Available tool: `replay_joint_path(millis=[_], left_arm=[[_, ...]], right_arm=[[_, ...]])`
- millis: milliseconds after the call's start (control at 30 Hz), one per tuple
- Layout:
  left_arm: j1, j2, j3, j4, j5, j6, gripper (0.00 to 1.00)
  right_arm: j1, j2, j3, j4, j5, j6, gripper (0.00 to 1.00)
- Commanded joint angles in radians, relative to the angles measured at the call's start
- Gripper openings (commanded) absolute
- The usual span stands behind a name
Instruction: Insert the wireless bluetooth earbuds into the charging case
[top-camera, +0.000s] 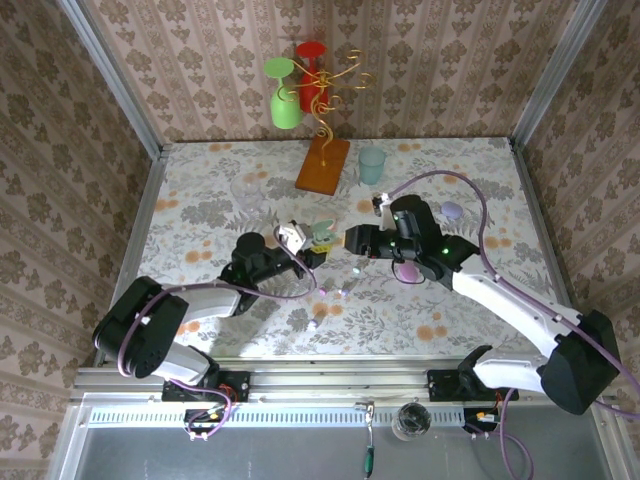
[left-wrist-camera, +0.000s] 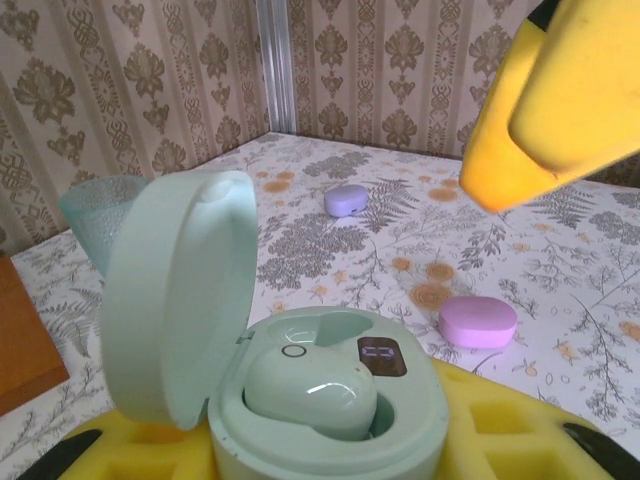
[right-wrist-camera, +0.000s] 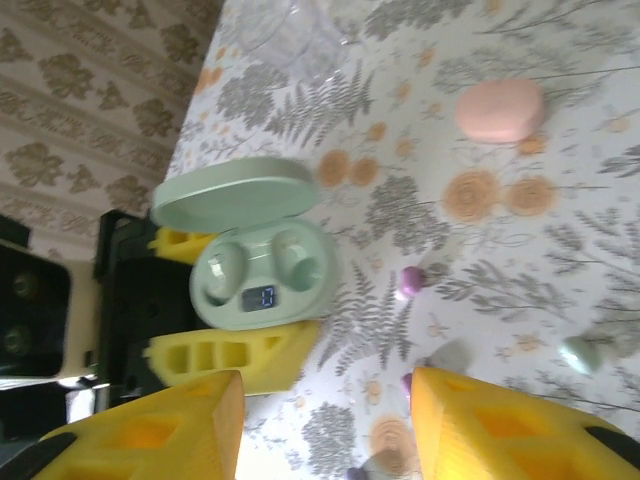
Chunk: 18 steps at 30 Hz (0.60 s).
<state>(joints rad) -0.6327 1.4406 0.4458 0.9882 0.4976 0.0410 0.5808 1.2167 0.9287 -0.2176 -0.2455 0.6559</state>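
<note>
Earbuds (right-wrist-camera: 411, 281) lie loose on the flowered table (top-camera: 200, 210). They are tiny glossy beads in purple, white and mint, scattered on the cloth in front of the two grippers and set apart from one another. One more, the mint earbud (left-wrist-camera: 310, 392), sits in the near well of the charging case (left-wrist-camera: 330, 445). It is smooth and rounded, with a bright highlight across its back, and the well behind it looks hollow.

Farthest left, the left gripper (top-camera: 310, 245) is clenched on the charging case, its yellow pads (right-wrist-camera: 235, 355) pressed against opposite sides of the base. The case is pale mint and pebble-shaped. Its lid (left-wrist-camera: 180, 300) is swung up and open, and a small dark display (left-wrist-camera: 381, 355) sits on the inner face between the wells.

Just to the right, the right gripper (right-wrist-camera: 325, 430) hangs released. Its yellow fingers are partly open with nothing between them, and it points at the open case without touching it. Under the right arm a closed pink case (top-camera: 408, 270) rests on the cloth, and a closed purple case (top-camera: 452, 210) lies farther right and back.

Along the back stand a clear glass (top-camera: 248, 190), a wooden stand (top-camera: 322, 165) and a teal cup (top-camera: 371, 165), in that order
</note>
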Motion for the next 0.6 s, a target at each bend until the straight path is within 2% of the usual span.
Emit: replay_joint_path(millis=[0, 200, 400, 567], left_arm=[[0.022, -0.057, -0.028, 0.043, 0.024, -0.033, 0.32], [0.090, -0.126, -0.086, 0.043, 0.024, -0.058, 0.32], [0.167, -0.215, -0.146, 0.034, 0.037, -0.078, 0.32], [0.238, -0.287, -0.171, -0.013, 0.033, -0.077, 0.32]], right_arm=[[-0.022, -0.009, -0.031, -0.072, 0.095, -0.056, 0.50], [-0.015, 0.089, -0.004, -0.192, 0.213, -0.218, 0.53], [0.046, 0.251, 0.081, -0.305, 0.337, -0.386, 0.55], [0.097, 0.375, 0.150, -0.366, 0.429, -0.459, 0.54]])
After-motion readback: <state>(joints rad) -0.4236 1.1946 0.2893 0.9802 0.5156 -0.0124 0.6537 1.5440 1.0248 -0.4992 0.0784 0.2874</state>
